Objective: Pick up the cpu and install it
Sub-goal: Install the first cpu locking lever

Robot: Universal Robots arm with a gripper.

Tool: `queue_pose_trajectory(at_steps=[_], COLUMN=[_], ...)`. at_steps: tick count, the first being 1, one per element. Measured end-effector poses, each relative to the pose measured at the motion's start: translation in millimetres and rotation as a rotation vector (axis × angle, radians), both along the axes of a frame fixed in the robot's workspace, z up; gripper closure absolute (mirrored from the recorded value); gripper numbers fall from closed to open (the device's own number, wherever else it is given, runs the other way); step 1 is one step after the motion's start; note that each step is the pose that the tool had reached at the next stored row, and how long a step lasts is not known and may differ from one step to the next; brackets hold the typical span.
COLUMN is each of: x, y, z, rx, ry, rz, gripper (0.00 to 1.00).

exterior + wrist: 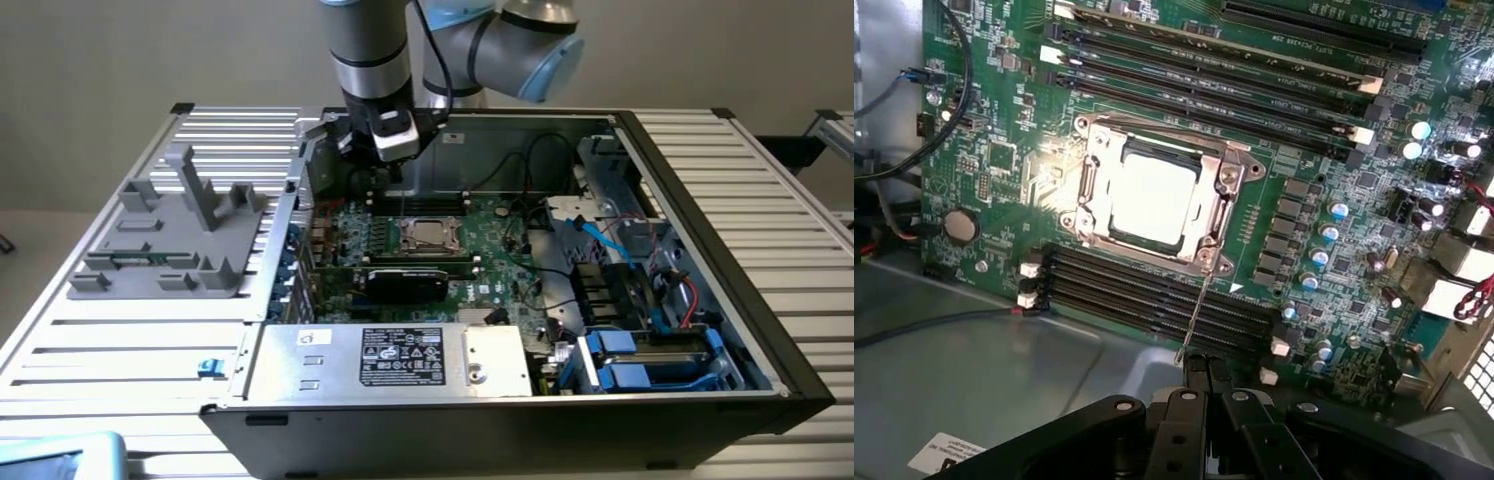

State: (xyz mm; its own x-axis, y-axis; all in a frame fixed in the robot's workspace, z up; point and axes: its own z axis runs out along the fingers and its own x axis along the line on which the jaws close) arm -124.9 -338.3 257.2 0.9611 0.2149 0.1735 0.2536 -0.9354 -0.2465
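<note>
The cpu [1151,197], a small square chip with a shiny pale metal top, lies flat inside the metal-framed socket [1226,180] on the green motherboard [1004,120]. In the exterior view the cpu [427,233] sits mid-board inside the open computer case [694,180]. My gripper [394,175] hangs above the board toward the case's back wall, off the chip. In the wrist view the gripper [1206,372] has its black fingers pressed together, shut on nothing. A thin wire lever [1199,305] stands out from the socket toward the fingers.
Rows of black memory slots [1154,300] flank the socket. A black rectangular block [407,280] lies in front of it, with a silver power supply [387,355] nearer the front. Cables and blue drive bays [641,350] fill the exterior view's right. A grey fixture [174,235] stands outside the case.
</note>
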Motion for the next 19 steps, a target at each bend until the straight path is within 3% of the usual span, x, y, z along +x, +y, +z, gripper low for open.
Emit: queue_pose_trajectory(at_steps=[3,5,14,19], x=[0.0,0.1,-0.1,-0.3], y=[0.0,0.1,-0.3,-0.7], z=[-0.2,-0.7,-0.9,-4.6], rx=[0.0,0.0001,-0.0004,-0.001], ry=[-0.0339,-0.0407,-0.0405,-0.0284], rz=[-0.012,-0.021,-0.037,-0.061], gripper=[0.89,0.89,0.89,0.89])
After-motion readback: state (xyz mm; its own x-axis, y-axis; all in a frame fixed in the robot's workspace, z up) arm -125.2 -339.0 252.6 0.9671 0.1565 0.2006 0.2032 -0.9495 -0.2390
